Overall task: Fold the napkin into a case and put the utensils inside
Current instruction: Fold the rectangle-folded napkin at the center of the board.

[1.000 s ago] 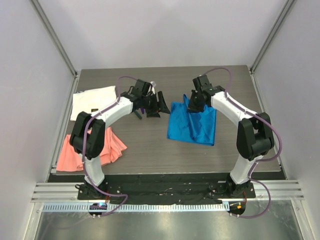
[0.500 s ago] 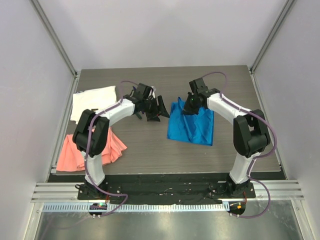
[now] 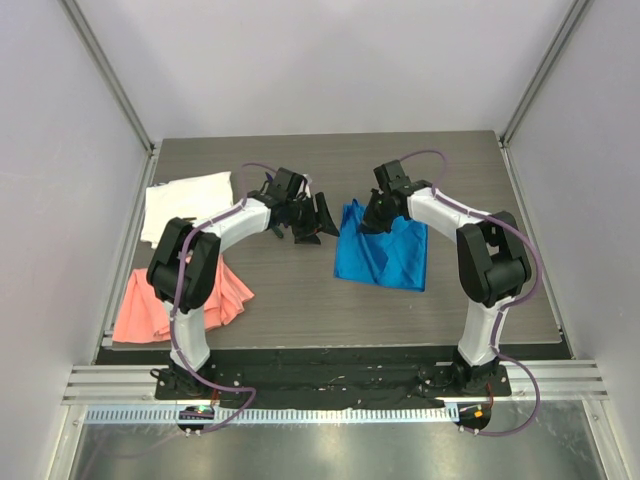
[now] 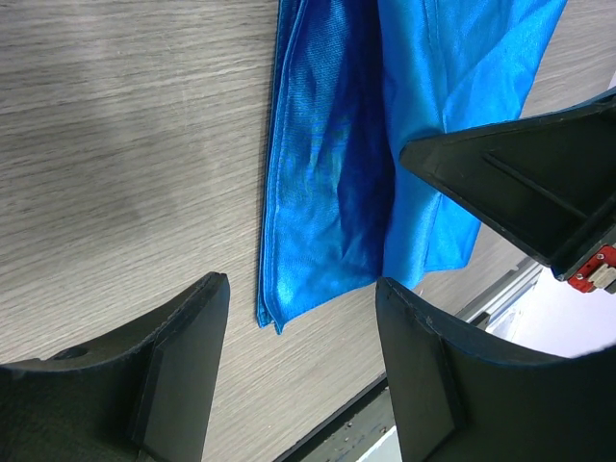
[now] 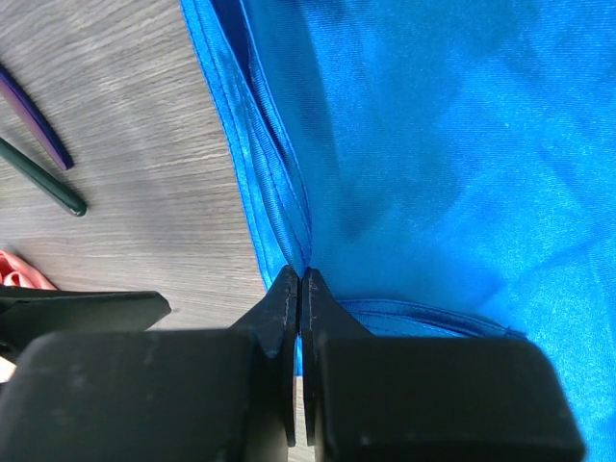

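The blue napkin [image 3: 385, 255] lies rumpled and partly folded on the table, right of centre. My right gripper [image 3: 372, 222] is over its far left corner. In the right wrist view the gripper [image 5: 302, 276] is shut, pinching the napkin [image 5: 433, 144] at its layered left edge. My left gripper [image 3: 315, 215] hangs open just left of the cloth. The left wrist view shows nothing between its fingers [image 4: 183, 366], only bare wood and the napkin's corner [image 4: 327, 173]. Both utensils lie left of the cloth: a purple one [image 5: 34, 115] and a dark green one [image 5: 43, 178].
A white cloth [image 3: 185, 200] lies at the far left of the table, and a salmon-pink cloth [image 3: 175, 300] in front of it hangs toward the left edge. The table's front edge [image 4: 423, 332] shows just beyond the napkin's corner in the left wrist view.
My right gripper has moved left and slightly nearer, dragging the pinched napkin layer with it, so the cloth's right side has drawn in. The left gripper has barely shifted.
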`<action>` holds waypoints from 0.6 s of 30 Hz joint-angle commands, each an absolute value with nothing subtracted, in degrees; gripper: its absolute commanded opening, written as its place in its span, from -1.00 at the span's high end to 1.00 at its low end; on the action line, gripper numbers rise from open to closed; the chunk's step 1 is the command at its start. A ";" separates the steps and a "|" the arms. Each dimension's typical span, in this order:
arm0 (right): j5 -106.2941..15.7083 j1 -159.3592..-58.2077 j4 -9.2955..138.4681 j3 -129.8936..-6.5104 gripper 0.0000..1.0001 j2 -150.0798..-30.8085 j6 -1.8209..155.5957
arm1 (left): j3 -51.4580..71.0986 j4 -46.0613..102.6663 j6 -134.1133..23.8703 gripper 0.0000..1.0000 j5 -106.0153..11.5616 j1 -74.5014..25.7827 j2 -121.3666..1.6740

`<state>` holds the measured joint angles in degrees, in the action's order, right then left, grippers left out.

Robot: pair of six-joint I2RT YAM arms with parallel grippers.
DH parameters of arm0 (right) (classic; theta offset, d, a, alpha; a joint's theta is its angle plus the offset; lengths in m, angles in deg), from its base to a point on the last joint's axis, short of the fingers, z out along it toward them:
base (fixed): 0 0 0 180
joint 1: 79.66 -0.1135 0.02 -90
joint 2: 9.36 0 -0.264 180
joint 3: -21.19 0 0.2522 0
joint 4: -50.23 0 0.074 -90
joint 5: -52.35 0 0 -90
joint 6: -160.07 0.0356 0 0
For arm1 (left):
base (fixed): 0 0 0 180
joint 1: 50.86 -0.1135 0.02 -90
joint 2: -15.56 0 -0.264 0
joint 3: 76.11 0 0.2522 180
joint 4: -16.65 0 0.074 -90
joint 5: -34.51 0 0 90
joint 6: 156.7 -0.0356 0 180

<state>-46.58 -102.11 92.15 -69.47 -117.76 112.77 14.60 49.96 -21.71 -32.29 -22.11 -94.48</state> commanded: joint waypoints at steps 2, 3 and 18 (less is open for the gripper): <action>-47.93 -102.60 89.13 -68.95 0.97 -117.73 114.19 | 15.08 48.51 -21.88 -0.32 -31.23 -21.94 -92.90; -48.20 -102.60 88.69 -68.77 0.96 -117.82 114.19 | 15.00 48.51 -21.88 -0.32 -31.23 -21.94 -92.90; -54.79 -103.21 86.23 -67.80 0.03 -114.31 109.81 | 17.19 51.93 -24.16 -0.33 -32.90 -22.56 -90.70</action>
